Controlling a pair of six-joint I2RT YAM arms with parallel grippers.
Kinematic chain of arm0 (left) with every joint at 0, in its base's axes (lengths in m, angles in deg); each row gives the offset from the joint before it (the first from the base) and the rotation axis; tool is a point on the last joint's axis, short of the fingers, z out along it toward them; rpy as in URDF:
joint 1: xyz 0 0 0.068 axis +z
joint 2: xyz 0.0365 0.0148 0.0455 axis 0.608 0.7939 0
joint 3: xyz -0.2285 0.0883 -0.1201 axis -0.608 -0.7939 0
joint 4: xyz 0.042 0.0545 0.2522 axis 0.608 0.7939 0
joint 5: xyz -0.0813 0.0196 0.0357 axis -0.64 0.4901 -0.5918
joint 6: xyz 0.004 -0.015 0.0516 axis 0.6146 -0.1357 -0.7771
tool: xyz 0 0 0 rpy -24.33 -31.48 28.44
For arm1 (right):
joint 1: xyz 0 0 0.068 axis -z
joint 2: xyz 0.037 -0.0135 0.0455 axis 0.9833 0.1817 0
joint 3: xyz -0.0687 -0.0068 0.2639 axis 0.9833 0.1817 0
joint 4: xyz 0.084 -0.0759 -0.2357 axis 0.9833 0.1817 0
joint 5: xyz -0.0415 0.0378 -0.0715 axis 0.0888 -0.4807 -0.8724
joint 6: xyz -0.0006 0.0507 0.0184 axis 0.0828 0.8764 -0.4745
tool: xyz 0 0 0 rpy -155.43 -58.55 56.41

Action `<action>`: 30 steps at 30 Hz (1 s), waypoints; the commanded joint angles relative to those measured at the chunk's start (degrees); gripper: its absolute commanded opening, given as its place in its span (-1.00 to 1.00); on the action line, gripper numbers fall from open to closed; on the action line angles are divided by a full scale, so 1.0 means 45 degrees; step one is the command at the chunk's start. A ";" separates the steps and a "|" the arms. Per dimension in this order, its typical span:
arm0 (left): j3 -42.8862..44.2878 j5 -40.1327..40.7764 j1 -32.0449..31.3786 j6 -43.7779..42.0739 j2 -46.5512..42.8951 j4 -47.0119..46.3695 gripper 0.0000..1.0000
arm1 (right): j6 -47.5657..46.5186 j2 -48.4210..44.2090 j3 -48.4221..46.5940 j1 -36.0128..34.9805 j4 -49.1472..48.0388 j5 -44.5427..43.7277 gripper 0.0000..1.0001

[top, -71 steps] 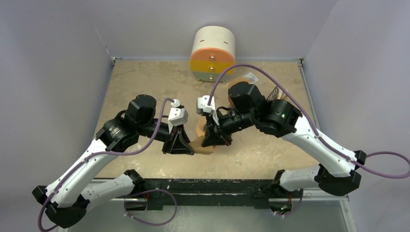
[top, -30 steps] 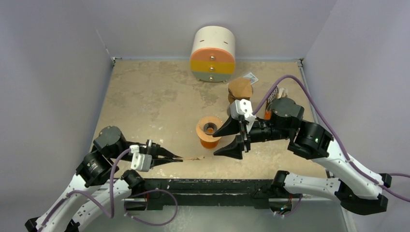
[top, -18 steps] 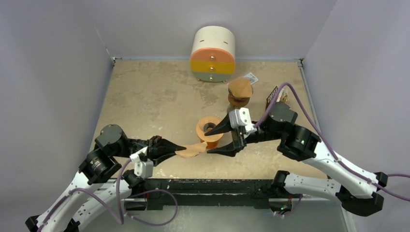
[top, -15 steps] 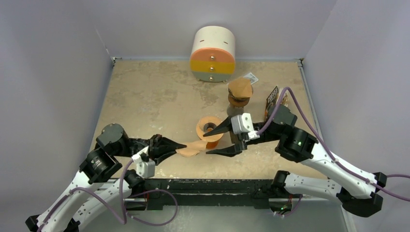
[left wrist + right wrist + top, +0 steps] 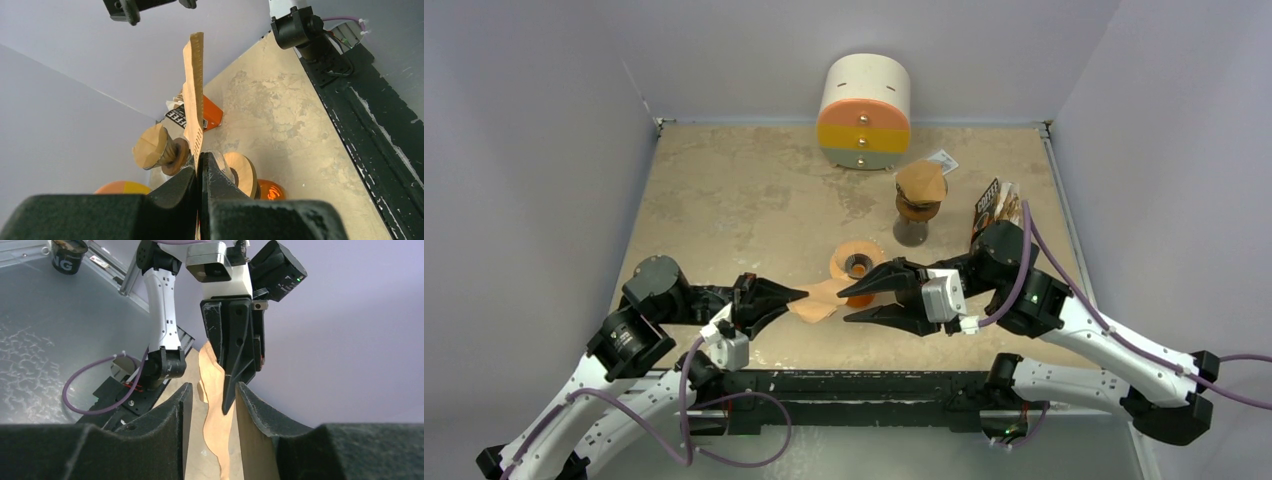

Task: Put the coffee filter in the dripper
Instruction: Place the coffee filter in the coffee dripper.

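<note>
Right jaws nearer, astride filter (image 5: pixel 817 303)

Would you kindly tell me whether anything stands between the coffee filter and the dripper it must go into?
Nothing stands between them: the filter, pinched in the left end effector, hangs well above the level of the orange dripper, whose mouth looks empty. The right end effector, jaws open around the filter's edge, is also well above the dripper's level.
</note>
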State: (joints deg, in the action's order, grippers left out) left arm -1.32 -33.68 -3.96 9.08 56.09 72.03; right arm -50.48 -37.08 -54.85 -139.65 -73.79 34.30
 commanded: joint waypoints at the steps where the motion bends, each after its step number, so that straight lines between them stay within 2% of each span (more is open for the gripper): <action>1: 0.0387 0.0258 -0.0032 -0.0458 -0.0159 -0.0185 -1.00 | -0.0883 0.0201 -0.0422 -0.0130 -0.0189 0.0621 -0.25; 7: 0.0310 0.0589 -0.0036 -0.0443 -0.0293 -0.0305 -1.00 | -0.1532 0.0423 -0.0591 -0.0298 0.0483 0.0608 -0.49; 12: 0.0246 0.0728 -0.0037 -0.0402 -0.0333 -0.0392 -1.00 | -0.1765 0.0540 -0.0702 -0.0461 0.0729 0.0613 -0.59; 30: 0.0171 0.0791 -0.0032 -0.0085 -0.0413 -0.0677 -1.00 | -0.2410 0.0786 -0.0885 -0.0849 0.1299 0.0032 -0.61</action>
State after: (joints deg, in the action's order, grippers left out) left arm -1.32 -30.14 -3.96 8.25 54.42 71.12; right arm -59.99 -33.47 -56.82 -142.88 -67.71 34.98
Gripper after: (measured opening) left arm 0.002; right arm 0.197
